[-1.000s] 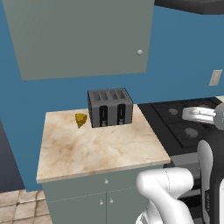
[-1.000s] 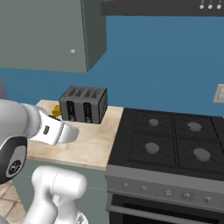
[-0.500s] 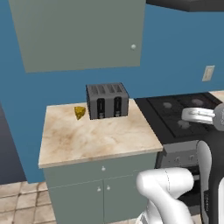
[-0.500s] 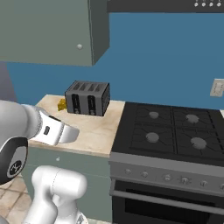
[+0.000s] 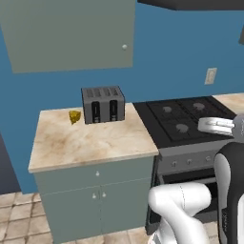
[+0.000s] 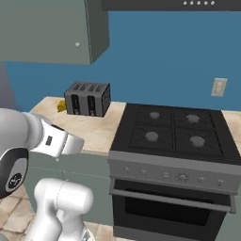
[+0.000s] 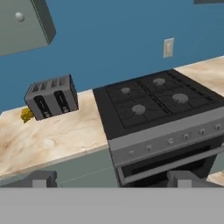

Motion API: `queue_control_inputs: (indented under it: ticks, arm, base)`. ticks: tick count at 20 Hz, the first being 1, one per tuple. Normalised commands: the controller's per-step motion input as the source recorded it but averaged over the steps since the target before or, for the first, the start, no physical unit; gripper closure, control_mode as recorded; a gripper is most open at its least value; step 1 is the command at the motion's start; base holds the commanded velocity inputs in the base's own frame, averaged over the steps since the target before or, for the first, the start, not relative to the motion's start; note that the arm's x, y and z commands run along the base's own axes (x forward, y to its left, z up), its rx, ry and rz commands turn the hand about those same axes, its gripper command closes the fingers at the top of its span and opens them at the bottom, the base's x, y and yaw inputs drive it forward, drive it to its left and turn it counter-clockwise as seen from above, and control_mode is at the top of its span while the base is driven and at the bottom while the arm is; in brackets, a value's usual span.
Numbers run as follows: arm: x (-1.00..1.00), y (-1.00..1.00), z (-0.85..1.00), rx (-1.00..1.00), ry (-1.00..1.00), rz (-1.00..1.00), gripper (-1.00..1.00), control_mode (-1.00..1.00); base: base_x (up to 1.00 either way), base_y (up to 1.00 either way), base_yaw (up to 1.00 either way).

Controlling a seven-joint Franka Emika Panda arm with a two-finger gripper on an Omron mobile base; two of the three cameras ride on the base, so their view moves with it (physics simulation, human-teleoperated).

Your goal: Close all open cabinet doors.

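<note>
One matte grey-green wall-cabinet door (image 5: 69, 33) is on view, a large flat panel hanging above the pale marbled counter (image 5: 90, 140), with its small round silver knob (image 5: 124, 47) at the lower right corner. From the right base view the panel (image 6: 44, 30) seems to stand out from the blue wall with a shaded edge showing behind it; whether it is swung open or just the cabinet's side face, I cannot say for certain.

Gripper (image 7: 111, 179): dark tips set wide apart at the bottom of the hand view, nothing between them.

Key relation: the door lies up and to the far left of the gripper, well apart. The hand faces the black four-burner stove (image 7: 153, 103), so the coming move likely calls for a swing rightward, away from this door.

Views differ: the left base view gives the door's face square on, with the grey four-slot toaster (image 5: 103, 104) and a small yellow item (image 5: 74, 116) beneath. The hand view catches just the door's lower corner (image 7: 22, 24).
</note>
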Motion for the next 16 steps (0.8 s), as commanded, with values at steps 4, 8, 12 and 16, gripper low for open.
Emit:
queue_control_inputs:
  ticks: [4,8,12,16]
  arm:
    - [0.0,0.0,0.0,0.0,0.0,0.0,-1.0,1.0]
    - [0.0,0.0,0.0,0.0,0.0,0.0,-1.0,1.0]
    - [0.0,0.0,0.0,0.0,0.0,0.0,-1.0,1.0]
    - [0.0,0.0,0.0,0.0,0.0,0.0,-1.0,1.0]
  base:
    - [-0.23,-0.54,-0.18]
    - [-0.07,-0.4,-0.21]
    - [0.0,-0.31,-0.26]
    - [0.0,-0.41,-0.3]
